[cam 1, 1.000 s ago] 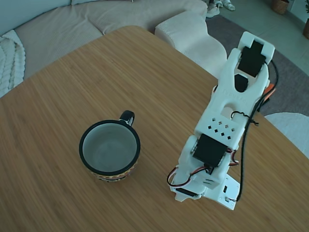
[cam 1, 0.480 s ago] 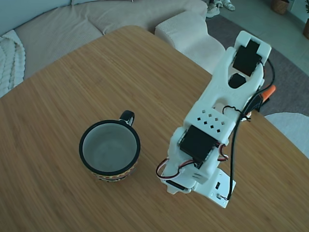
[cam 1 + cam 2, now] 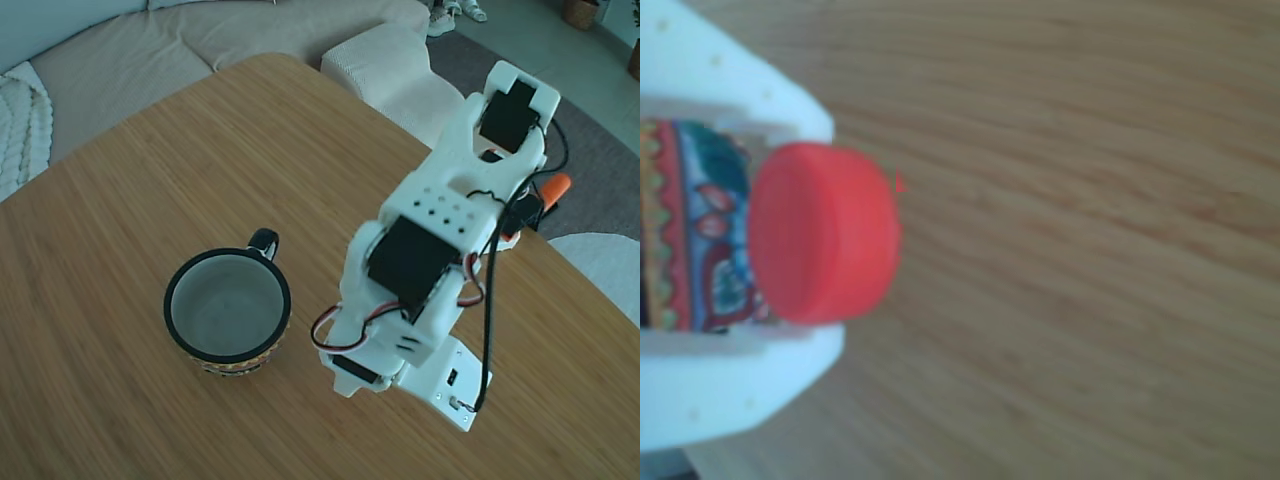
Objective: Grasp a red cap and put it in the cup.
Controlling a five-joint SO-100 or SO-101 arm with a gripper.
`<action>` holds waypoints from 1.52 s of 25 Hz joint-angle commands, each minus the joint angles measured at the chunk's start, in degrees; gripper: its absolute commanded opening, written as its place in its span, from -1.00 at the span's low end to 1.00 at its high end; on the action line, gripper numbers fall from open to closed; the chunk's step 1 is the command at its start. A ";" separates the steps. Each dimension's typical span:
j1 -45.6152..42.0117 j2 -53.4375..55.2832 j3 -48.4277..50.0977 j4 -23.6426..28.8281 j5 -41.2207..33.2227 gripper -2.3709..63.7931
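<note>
In the other view, the red cap (image 3: pixel 825 235) sits close up between the white fingers (image 3: pixel 730 90), with the cup's patterned side next to it, and my gripper (image 3: pixel 810 240) is shut on it above blurred wood. The cup (image 3: pixel 169 305), with a black rim and a pale, empty inside, stands on the wooden table (image 3: pixel 120 180) at the lower left of the fixed view. My white arm (image 3: pixel 430 260) rises to the right of the cup. It hides the jaws and the cap there; an orange piece at the table's edge pokes out behind it.
The arm's base (image 3: pixel 440 385) sits at the table's far right edge. A beige sofa (image 3: pixel 150 50) and a white cushioned seat (image 3: pixel 400 70) lie beyond the far table edge. The table's right edge runs close behind the arm.
Over the last second the arm has swung left toward the cup and lifted. More of the orange piece shows at the right. The cup has not moved.
</note>
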 commanded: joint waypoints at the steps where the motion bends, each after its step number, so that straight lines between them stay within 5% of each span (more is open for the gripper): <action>1: 0.00 6.06 -7.56 3.69 0.09 -0.51; 10: 5.54 11.34 -18.19 13.36 0.09 -0.51; 26: 21.88 18.54 -13.71 12.66 -0.44 -0.45; 38: 24.26 15.29 -15.12 9.67 -0.44 -0.42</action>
